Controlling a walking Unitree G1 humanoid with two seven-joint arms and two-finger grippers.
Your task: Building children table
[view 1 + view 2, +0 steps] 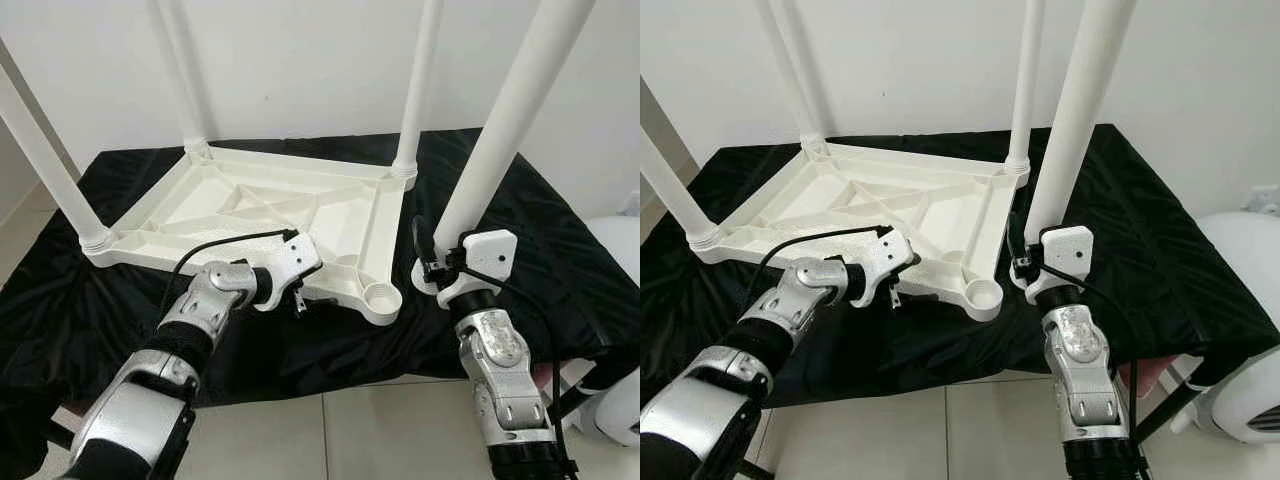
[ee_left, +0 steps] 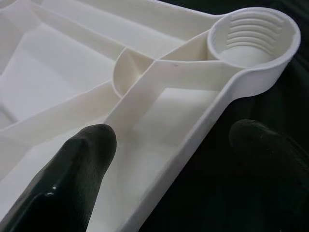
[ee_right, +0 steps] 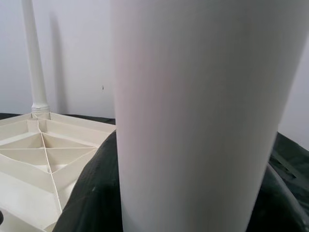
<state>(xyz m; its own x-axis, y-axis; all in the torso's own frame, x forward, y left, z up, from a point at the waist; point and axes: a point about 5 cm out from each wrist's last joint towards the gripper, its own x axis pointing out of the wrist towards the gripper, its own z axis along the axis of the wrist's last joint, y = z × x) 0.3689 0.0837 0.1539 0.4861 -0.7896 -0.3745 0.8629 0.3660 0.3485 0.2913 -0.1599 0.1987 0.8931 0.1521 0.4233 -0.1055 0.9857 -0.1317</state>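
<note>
I see the tabletop (image 1: 270,215) lying upside down on a black cloth (image 1: 560,250), ribs facing up, with three legs already standing in its corners: one at 9 o'clock (image 1: 40,150), one at 11 o'clock (image 1: 180,70) and one at 1 o'clock (image 1: 420,85). The corner nearest me, at about 5 o'clock of the tabletop, has an open threaded socket (image 2: 253,36) with nothing in it. My left gripper (image 1: 297,300) sits at the tabletop's near edge, just at 9 o'clock of that socket; in the left wrist view its two fingers (image 2: 72,174) stand apart, one over the ribbed inside and the other outside over the cloth, straddling the rim without pinching it. My right gripper (image 1: 432,268) is at 3 o'clock of the socket, just off the tabletop, and it is clamped on the fourth leg (image 1: 510,110), which rises steeply and leans toward 1 o'clock; its lower end is beside the socket, over the cloth, not in it. In the right wrist view that leg is very close up, with the 11 o'clock leg and the ribs off to one side. A white rounded appliance (image 1: 1250,300) stands at the far right, on a tiled floor (image 1: 350,440).
</note>
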